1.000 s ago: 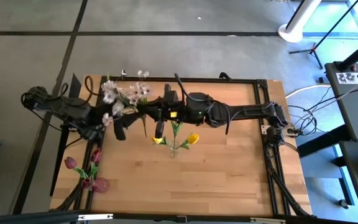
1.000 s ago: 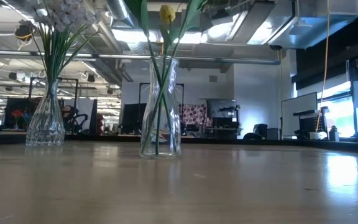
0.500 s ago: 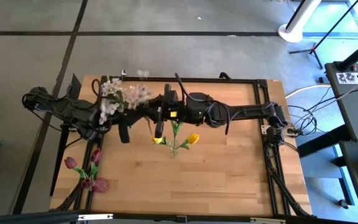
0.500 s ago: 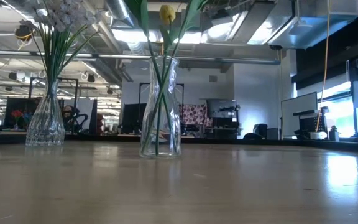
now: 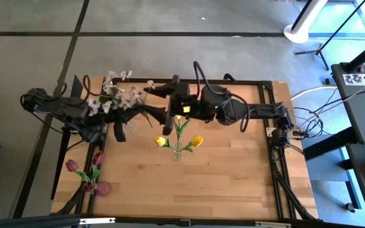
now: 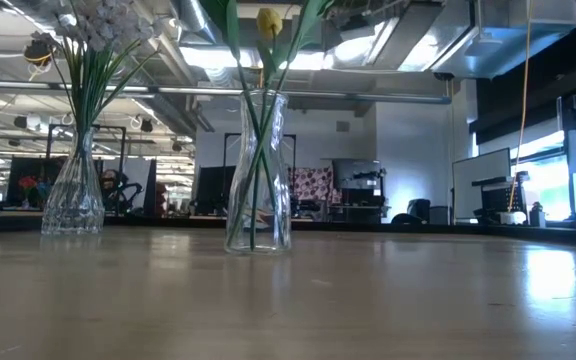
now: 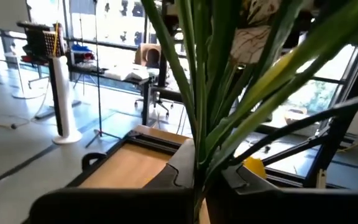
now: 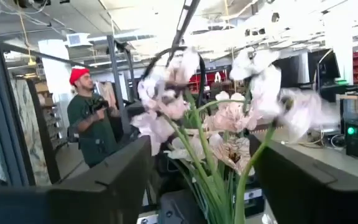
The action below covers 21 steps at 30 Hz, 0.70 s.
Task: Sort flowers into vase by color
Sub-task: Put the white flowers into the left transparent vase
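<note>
Tulips (image 5: 177,140) and red blooms (image 5: 86,177) look sorted; white sprays (image 5: 116,95) hang between left hand (image 5: 117,130) and right hand (image 5: 152,114), grips unclear.

Both arms are stretched toward each other over the far-left part of the table. Left arm runs in from the left edge, forearm nearly level, left gripper (image 5: 118,128) pointing right toward the right gripper; whether its fingers are parted can't be made out. Right arm reaches across from the right edge, elbow raised, wrist cocked, right gripper (image 5: 152,101) aimed left. Its two dark fingers (image 8: 104,180) stand wide apart in its wrist view.
</note>
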Tool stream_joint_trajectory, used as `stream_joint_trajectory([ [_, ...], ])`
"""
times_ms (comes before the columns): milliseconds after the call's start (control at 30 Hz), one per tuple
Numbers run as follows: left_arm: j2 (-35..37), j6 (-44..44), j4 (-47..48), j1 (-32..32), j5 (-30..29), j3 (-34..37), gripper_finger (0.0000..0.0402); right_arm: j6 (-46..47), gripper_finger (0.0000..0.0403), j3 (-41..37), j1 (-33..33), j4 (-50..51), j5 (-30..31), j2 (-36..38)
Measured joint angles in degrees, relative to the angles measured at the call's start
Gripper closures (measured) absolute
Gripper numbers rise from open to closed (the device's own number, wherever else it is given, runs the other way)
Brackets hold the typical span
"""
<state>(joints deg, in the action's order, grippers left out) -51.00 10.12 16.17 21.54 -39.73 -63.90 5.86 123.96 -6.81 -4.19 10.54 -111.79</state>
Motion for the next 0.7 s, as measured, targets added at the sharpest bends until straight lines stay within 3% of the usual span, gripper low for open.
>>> stream_joint_trajectory([
  [267,1.5,-1.6,9.5,2.7,-2.7,0.0,0.0394,-0.5,0.0112,4.5,-0.6,7.3,0.1,0.2],
  [467,0.4,1.1,17.0,11.0,-4.6,0.0,0.0394,-0.2,0.0112,4.9,-1.6,14.7,4.2,0.2],
  [700,4.7,9.9,28.9,20.2,-9.1,0.0,0.0393,-0.3,0.0112,4.9,-2.2,17.8,7.4,0.2],
])
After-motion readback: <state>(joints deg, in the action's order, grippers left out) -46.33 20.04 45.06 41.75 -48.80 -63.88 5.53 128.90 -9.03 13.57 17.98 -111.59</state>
